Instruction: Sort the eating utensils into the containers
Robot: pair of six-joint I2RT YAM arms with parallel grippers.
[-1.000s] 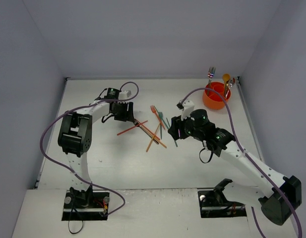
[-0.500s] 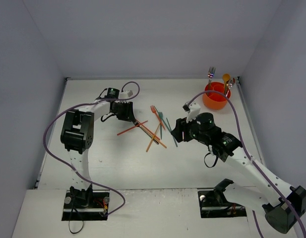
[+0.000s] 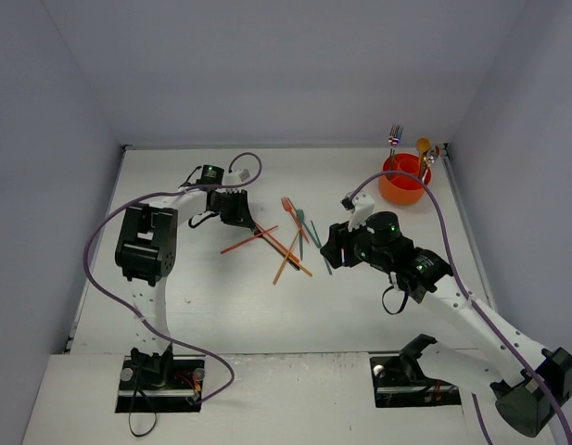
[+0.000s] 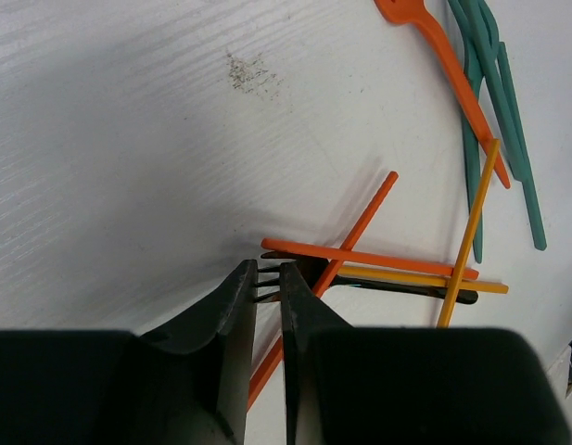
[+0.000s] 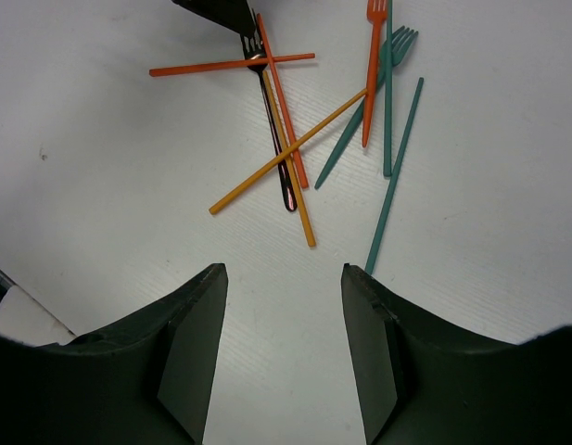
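pinching a dark fork (image 4: pixel 457 297) by its tines, the left gripper (image 4: pixel 269 287) sits nearly closed on it.
right gripper (image 5: pixel 281 271) hangs apart, holding nothing, at three o'clock of the utensil pile (image 3: pixel 290 236); orange cup (image 3: pixel 403 184) at two o'clock.

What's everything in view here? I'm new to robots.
orange chopsticks: two, centre pile
yellow-orange chopsticks: two, same pile
teal chopsticks: two, pile's right side
orange fork: one, pile's right side
teal fork: one, beside the orange fork
dark fork: one, under crossed chopsticks
cup: one, orange, far right corner
metallic fork: one, upright in cup
gold spoon: one, upright in cup
table: one, white
left gripper: black, shut on the dark fork's tines
right gripper: black, open, empty
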